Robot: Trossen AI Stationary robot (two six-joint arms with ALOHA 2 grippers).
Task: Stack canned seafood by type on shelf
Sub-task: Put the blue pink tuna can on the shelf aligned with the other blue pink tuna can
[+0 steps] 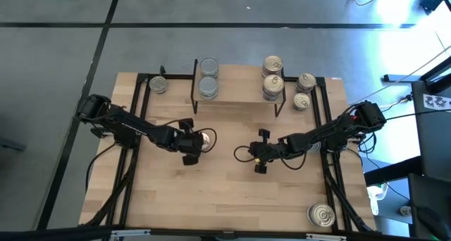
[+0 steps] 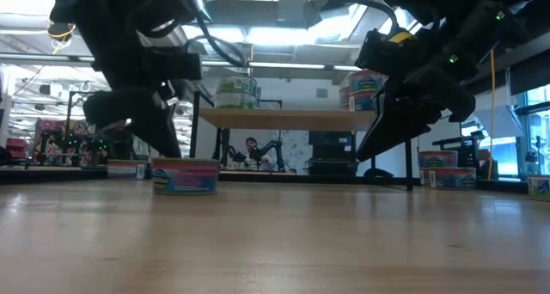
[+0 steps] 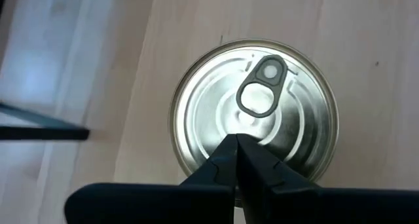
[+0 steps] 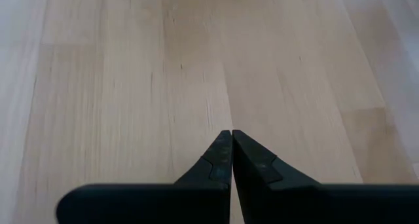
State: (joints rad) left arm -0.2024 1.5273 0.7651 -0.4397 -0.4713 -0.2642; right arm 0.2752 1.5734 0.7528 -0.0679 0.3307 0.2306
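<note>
The left tool (image 3: 236, 140) hovers pinched together over a can (image 3: 255, 109) on the desk (image 1: 211, 199) (nothing held); it must spread to grasp it for the shelf (image 1: 239, 93). The right tool (image 4: 232, 133) idles, also pinched.

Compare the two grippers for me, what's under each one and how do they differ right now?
The left gripper hangs over a pull-ring can on the table; the right gripper hangs over bare wood. The left gripper sits left of the table's middle, the right gripper right of it. Both are shut and hold nothing.
</note>
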